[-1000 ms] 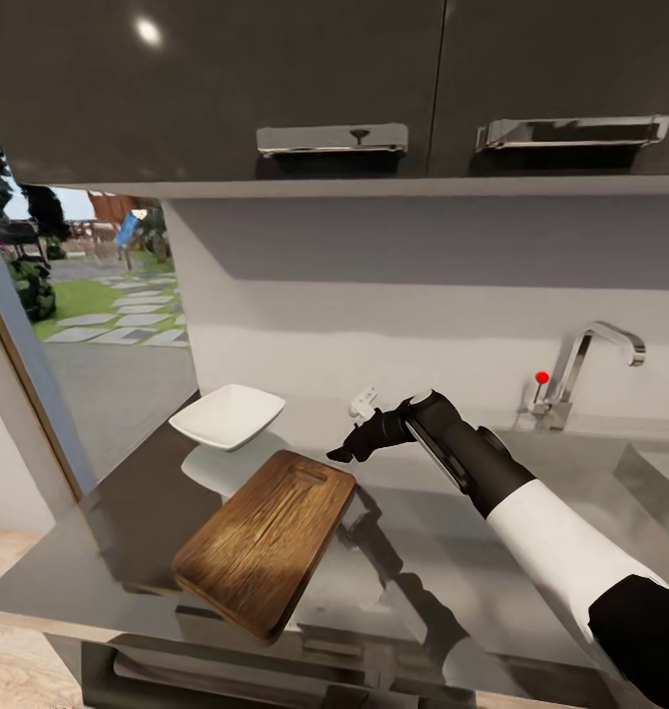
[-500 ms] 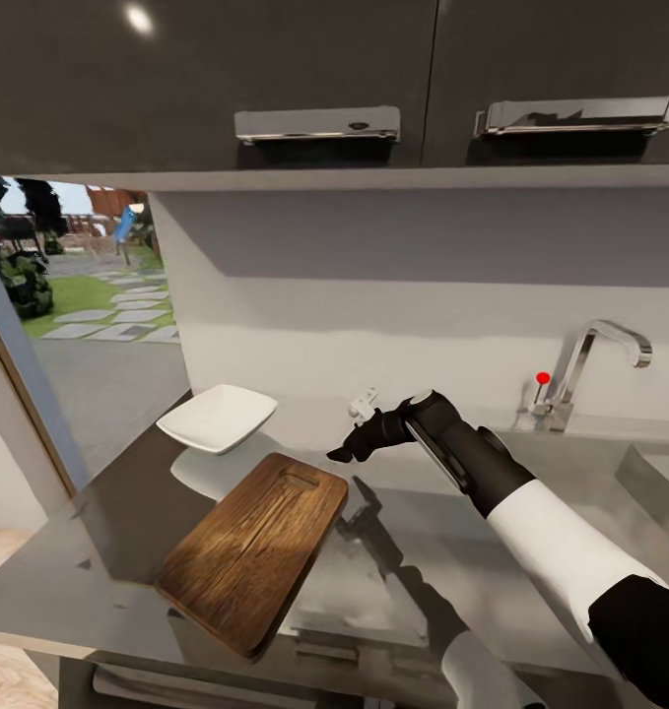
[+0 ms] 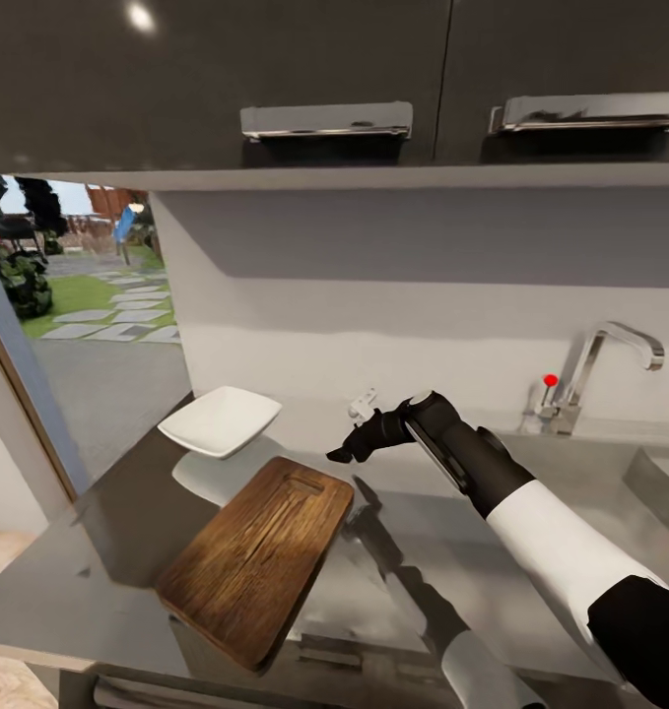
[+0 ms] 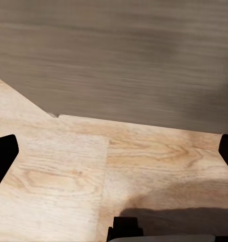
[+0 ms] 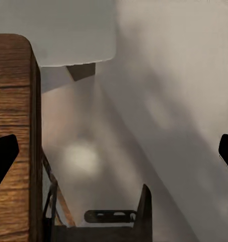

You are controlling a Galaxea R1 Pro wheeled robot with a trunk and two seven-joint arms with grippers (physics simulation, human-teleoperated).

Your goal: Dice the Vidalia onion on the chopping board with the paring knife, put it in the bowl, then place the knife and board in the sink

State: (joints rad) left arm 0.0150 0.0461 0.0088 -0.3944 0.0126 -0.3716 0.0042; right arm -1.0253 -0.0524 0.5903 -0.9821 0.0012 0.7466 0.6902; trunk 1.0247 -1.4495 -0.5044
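The right arm is stretched forward and to the left, white forearm leading to a black wrist. Its right pincer (image 3: 346, 448) is held raised, fingers spread wide apart with nothing between them. The left pincer's fingers (image 4: 3, 156) are likewise seen parted and empty.
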